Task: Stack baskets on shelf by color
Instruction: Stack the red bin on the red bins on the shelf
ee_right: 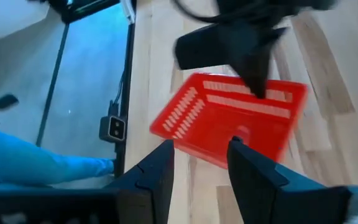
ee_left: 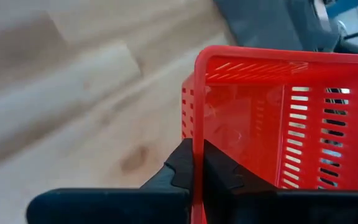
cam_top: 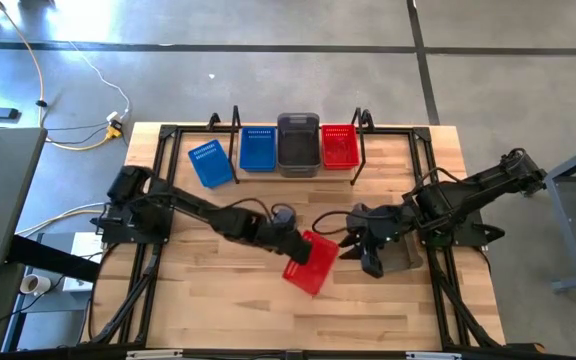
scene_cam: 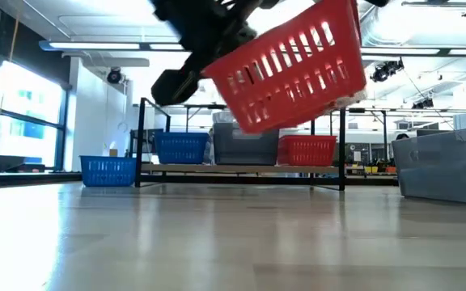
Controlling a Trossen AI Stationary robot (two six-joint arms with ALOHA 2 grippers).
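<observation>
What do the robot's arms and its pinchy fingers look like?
Both arms are dark, nearly black, built from chunky jointed segments with black cables looping along them. The left gripper has two black fingers with stepped, notched inner edges. The right gripper has two matching flat, angular black fingers. No bright markings show on either.
</observation>
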